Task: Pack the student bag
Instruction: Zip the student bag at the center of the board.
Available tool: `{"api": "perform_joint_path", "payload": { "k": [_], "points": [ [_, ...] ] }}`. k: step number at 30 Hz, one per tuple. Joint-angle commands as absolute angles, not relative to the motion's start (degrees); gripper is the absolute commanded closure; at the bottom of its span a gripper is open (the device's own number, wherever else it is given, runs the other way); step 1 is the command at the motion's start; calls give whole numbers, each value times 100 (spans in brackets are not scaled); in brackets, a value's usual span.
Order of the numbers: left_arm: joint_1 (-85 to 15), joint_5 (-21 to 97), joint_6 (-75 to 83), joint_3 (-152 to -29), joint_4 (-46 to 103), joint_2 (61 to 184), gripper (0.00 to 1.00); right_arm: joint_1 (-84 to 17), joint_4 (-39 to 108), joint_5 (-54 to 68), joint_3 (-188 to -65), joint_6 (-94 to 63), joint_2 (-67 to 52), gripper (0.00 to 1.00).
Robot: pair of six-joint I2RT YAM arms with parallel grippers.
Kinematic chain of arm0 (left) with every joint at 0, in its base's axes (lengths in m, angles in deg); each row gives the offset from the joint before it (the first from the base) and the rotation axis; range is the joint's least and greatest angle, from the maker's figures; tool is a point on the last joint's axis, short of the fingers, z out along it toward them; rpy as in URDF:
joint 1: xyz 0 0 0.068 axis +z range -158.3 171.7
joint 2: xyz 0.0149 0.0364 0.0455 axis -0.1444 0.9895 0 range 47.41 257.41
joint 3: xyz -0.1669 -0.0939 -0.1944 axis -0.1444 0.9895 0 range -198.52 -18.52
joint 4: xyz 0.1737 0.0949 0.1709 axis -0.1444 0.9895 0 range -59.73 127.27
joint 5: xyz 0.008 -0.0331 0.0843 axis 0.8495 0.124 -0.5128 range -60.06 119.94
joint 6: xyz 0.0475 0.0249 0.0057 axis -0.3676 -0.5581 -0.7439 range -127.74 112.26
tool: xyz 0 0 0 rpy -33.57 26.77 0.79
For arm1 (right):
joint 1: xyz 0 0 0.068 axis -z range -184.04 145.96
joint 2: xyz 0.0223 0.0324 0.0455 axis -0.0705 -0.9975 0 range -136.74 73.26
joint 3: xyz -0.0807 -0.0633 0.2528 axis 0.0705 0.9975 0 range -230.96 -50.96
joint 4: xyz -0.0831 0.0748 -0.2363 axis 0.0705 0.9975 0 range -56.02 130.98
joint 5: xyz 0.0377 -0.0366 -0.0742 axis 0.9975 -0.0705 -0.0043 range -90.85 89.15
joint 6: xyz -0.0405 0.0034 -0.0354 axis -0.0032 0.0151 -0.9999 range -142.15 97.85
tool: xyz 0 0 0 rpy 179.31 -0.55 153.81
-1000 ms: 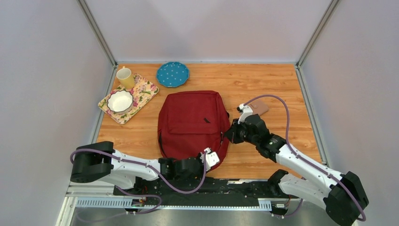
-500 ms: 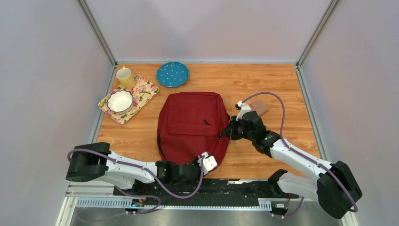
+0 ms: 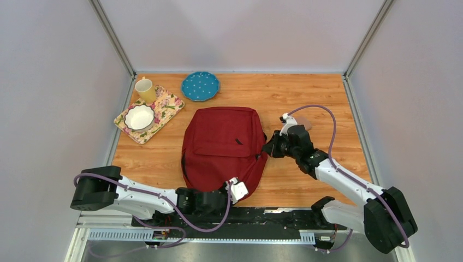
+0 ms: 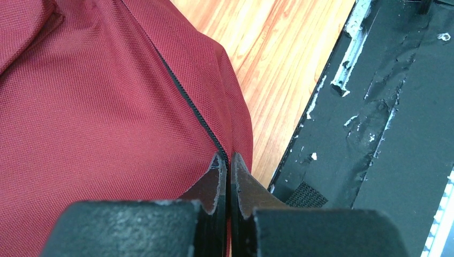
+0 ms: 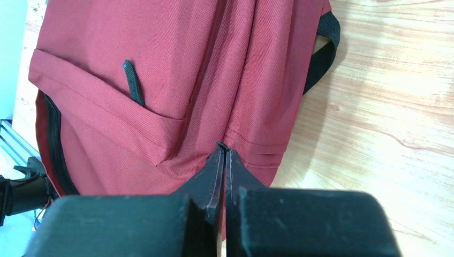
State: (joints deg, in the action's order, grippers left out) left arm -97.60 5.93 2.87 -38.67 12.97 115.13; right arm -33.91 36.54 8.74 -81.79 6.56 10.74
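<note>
The student bag (image 3: 221, 143), a dark red backpack, lies flat in the middle of the table. My left gripper (image 3: 235, 186) is at the bag's near right corner. In the left wrist view it (image 4: 229, 158) is shut on the fabric right at the black zipper line (image 4: 184, 96). My right gripper (image 3: 266, 149) is at the bag's right side. In the right wrist view it (image 5: 221, 146) is shut with a small black zipper pull at its tips, just below the front pocket (image 5: 123, 107). A black strap (image 5: 323, 48) sticks out at the bag's edge.
A floral tray (image 3: 164, 112) with a white bowl (image 3: 139, 117) and a yellow mug (image 3: 146, 90) stands at the back left. A blue dotted plate (image 3: 200, 85) lies behind the bag. A brownish flat item (image 3: 304, 121) lies behind my right wrist. The black base rail (image 4: 385, 134) runs along the near edge.
My right gripper has moved a little farther away along the bag's right side. My left arm has drawn back to the left and nearer, and the bag's near edge has followed.
</note>
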Motion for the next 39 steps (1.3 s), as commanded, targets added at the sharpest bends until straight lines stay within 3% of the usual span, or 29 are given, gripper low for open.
{"api": "perform_joint_path", "payload": {
  "k": [1, 12, 14, 15, 16, 18, 20, 21, 29, 39],
  "points": [
    [-9971, 1096, 518, -3681, 1867, 11482, 100, -3032, 2580, 363, -8690, 527, 884, 100],
    [-9988, 843, 790, -3908, 1954, 11702, 100, -2839, 2431, 855, -8789, 720, 567, 99],
    [-9980, 579, 1036, -4075, 2277, 11719, 85, -2830, 2675, 882, -8569, 790, 804, 85],
    [-9988, 421, 1080, -4276, 2419, 11737, 78, -2830, 2773, 925, -8490, 852, 918, 60],
    [-9988, 350, 1133, -4374, 2559, 11737, 63, -2839, 2887, 917, -8419, 1035, 1145, 52],
    [-9988, 78, 1212, -4663, 2946, 11693, 50, -2830, 3291, 847, -8191, 1142, 1427, 39],
    [-9980, -46, 1230, -4814, 3270, 11606, 31, -2830, 3885, 663, -8015, 1353, 1891, 28],
    [-9980, -134, 1213, -4945, 3351, 11466, 27, -2839, 4020, 619, -7979, 1388, 2042, 26],
    [-9647, -899, 1326, -5166, 3869, 10323, 26, -2874, 4814, 1162, -7874, 1994, 2483, 22],
    [-8758, -1066, 1792, -4972, 4555, 9013, 25, -3331, 3987, 1506, -7917, 2636, 1157, 21]
  ]
}}
